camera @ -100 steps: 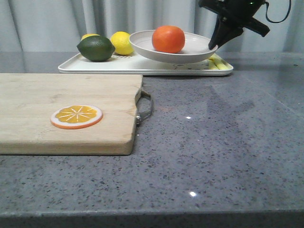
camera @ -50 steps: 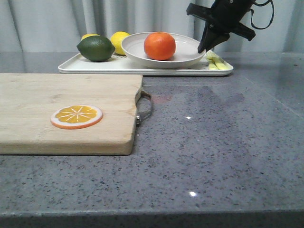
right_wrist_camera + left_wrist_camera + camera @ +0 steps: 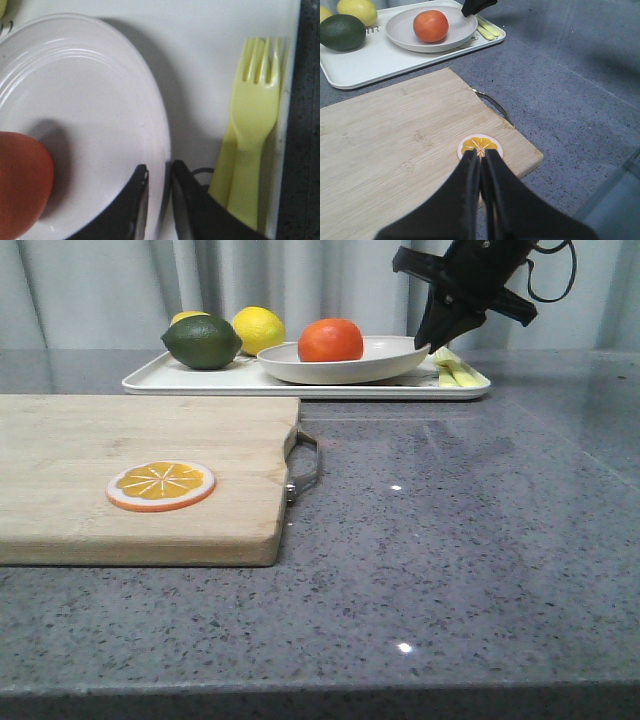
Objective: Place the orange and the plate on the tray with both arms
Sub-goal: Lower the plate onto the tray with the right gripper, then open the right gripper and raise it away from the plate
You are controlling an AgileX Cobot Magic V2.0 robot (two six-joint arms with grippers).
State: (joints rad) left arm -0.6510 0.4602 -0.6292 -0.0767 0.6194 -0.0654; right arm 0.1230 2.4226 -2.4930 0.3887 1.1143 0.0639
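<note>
- Orange (image 3: 330,340), a whole round glossy bright orange fruit, sat inside the wide shallow off-white plate (image 3: 385,362), toward the plate's 9 o'clock side in the front view.
- That plate rested tilted on the flat rectangular white tray (image 3: 200,380) with its low raised rim, at the table's 12 o'clock end.
- At the plate's 3 o'clock edge, the black right gripper (image 3: 428,340) came down from above; in the right wrist view its 2 fingers (image 3: 136,200) straddled the plate's raised rim, 1 inside and 1 outside, opening around it.
- A pale yellow plastic fork (image 3: 252,145) lay on the tray just beside the outer finger, at the tray's 3 o'clock end.
- A dark green lime (image 3: 202,342) and a yellow lemon (image 3: 258,330) sat on the tray at 9 o'clock of the plate, with a 2nd yellow fruit partly hidden behind the lime.
- A light wooden cutting board (image 3: 120,460) with a metal handle (image 3: 305,468) lay on the grey speckled stone table (image 3: 470,540), nearer the camera than the tray.
- A flat orange slice with a white rim (image 3: 161,485) lay on the board.
- The black left gripper (image 3: 481,165) hung above the board near that slice, its 2 fingers pressed together on nothing.
</note>
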